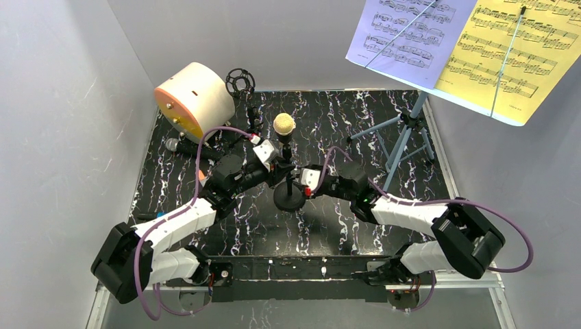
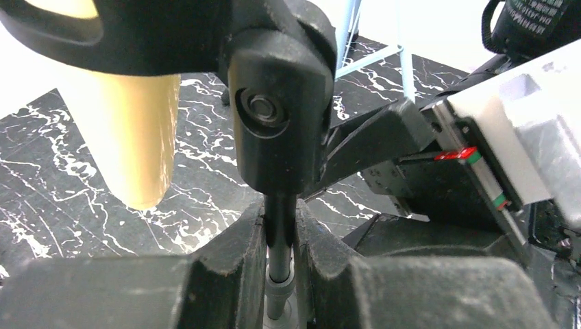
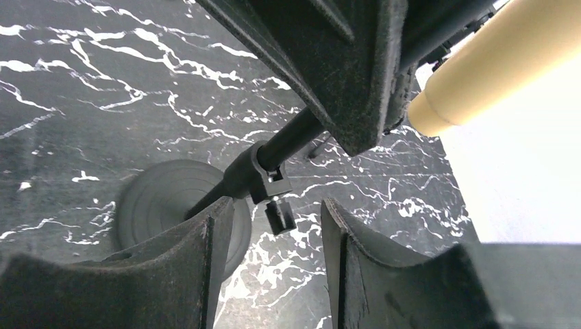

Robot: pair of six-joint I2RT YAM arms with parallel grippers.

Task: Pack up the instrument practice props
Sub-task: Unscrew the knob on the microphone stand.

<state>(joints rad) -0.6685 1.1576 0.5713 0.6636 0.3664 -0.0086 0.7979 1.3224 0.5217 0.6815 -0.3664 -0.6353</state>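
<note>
A black table (image 1: pixel 329 116) veined with white sits between pale grey walls. At its middle stands the round-base mic pole (image 1: pixel 286 197), upright on its disc foot, with the cream microphone (image 1: pixel 284 125) clipped at the top. My left fingers (image 2: pixel 233 267) are clamped on the thin black shaft of that pole. They sit one on either side, both touching it, just below the clip that holds the microphone. My right fingers (image 3: pixel 199 274) come in from the other side, lower down, and are spread apart. The pole's collar with its small knob lies in the gap between them, and neither finger touches it. From my right wrist I see the disc foot flat on the table just beyond them.

The silver-headed microphone (image 1: pixel 175 145) lies on the table at the left side, near the big cream cylinder (image 1: pixel 192 99) with the orange face. The blue music rack (image 1: pixel 404 137) stands on its tripod at the right, well apart from the pole. It carries the lavender score sheet (image 1: pixel 404 31) and the yellow score sheet (image 1: pixel 514 51) side by side.
</note>
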